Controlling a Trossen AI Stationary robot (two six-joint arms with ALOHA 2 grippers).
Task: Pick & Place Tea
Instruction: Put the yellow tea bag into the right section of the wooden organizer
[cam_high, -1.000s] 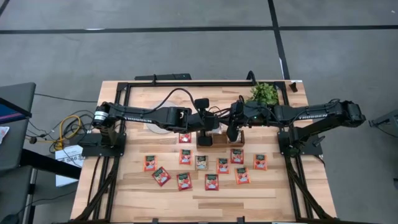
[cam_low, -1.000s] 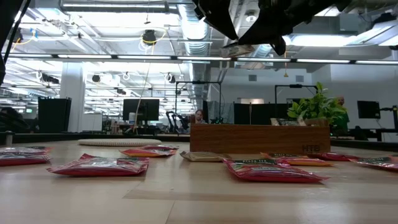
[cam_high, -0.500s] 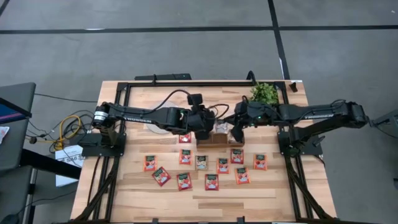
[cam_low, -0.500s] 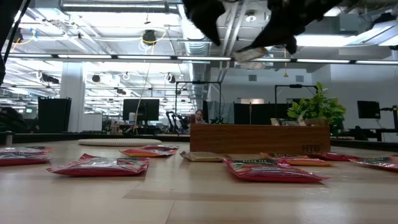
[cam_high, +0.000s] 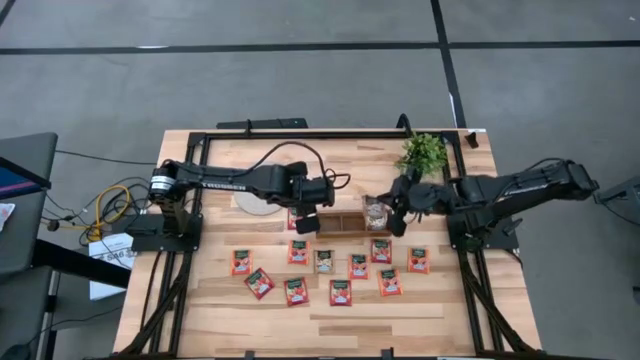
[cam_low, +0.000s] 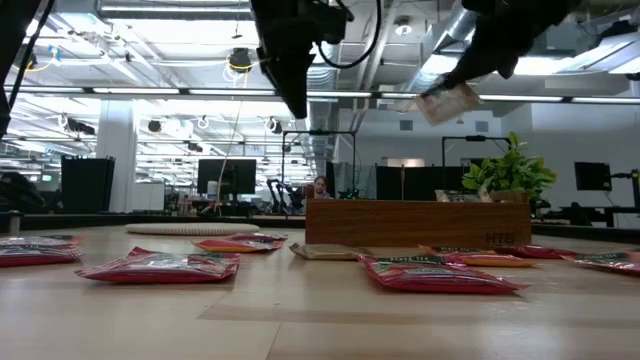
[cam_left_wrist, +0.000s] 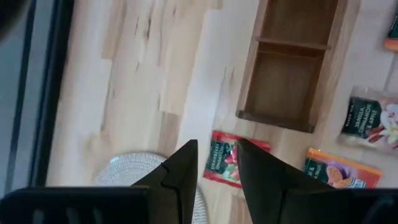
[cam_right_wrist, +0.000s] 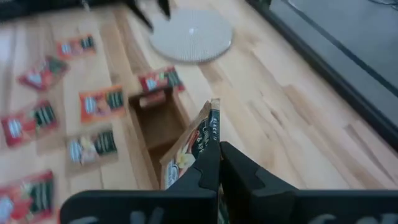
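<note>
Right gripper (cam_right_wrist: 210, 163): raised above the wooden tray's (cam_high: 345, 222) right end, fingers clamped on a pale tea sachet (cam_right_wrist: 189, 146).
Left gripper (cam_left_wrist: 214, 163): above the tray's left end, fingers parted, empty.
Remaining sachets (cam_high: 340, 292): most flat on the tabletop (cam_high: 440, 315).
Low view only: held sachet (cam_low: 447, 102) hangs tilted, clear of the tray.
Left wrist view only: red sachet (cam_left_wrist: 233, 165) between tray and white disc (cam_left_wrist: 127, 174).

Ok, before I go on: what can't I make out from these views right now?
- Wooden tray contents: low view, its front wall hides them.
- Held pale sachet print: right wrist view, blurred, partly behind right gripper.
- Red sachet: left wrist view, left gripper fingers cover part.
</note>
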